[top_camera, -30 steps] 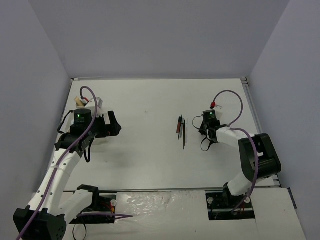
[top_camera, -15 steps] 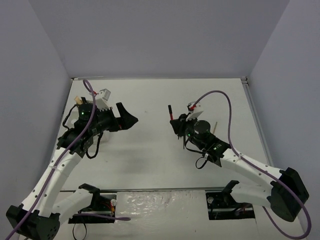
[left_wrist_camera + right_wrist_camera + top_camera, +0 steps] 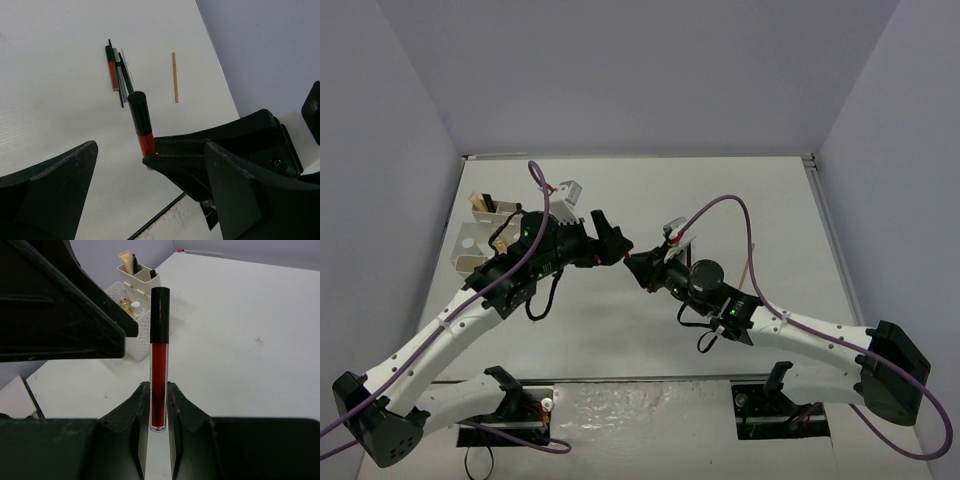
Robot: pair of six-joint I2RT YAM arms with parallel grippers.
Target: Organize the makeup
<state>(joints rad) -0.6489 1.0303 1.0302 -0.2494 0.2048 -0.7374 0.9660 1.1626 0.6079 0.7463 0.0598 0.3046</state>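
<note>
R gripper (image 3: 158, 407): pinching red lip-gloss tube (image 3: 159, 365) near its clear base end, fingers pressing on both sides; black cap is sticking out past the fingertips.
L gripper (image 3: 613, 238): fingers spreading wide, sitting either side of the tube; touching it or not, can't tell.
Tube loc: hanging above mid bench (image 3: 50, 75), btw the two grippers, which are meeting tip to tip.
Pencils (image 3: 118, 75): thin black/red bunch lying side by side on bench, right of centre.
Wooden stick (image 3: 174, 77): lying alone right of pencils, approx parallel, not touching.
Tray (image 3: 134, 347): white, sitting far left on bench; tan tube (image 3: 125, 262) & dark sticks standing in far compartments, small bottles (image 3: 131, 305) in nearer one.
</note>
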